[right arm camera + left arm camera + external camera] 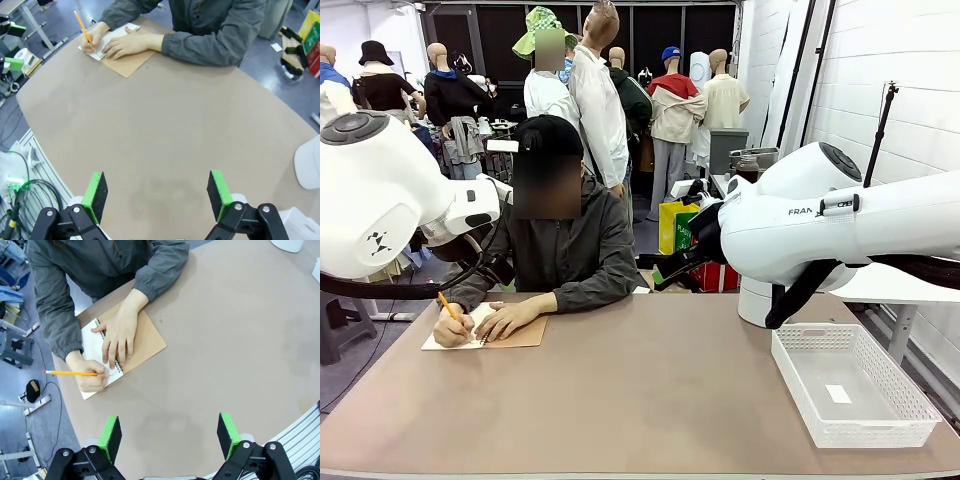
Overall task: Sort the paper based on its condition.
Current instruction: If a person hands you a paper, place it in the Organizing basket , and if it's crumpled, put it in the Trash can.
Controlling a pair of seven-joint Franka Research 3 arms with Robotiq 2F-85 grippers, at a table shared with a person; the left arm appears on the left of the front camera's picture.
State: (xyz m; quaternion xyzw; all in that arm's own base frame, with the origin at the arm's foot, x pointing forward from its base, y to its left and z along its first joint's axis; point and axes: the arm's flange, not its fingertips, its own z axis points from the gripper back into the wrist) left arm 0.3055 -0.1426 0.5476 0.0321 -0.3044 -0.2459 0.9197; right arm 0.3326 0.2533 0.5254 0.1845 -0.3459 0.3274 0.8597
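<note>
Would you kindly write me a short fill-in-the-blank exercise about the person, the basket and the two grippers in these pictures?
1. The person's hand holds a yellow ____ over the notebook.
2. The white basket stands on the robot's ____ side of the table.
3. The left gripper and the right gripper both hover above the table with their jaws ____.

Missing words: pencil; right; open.
</note>
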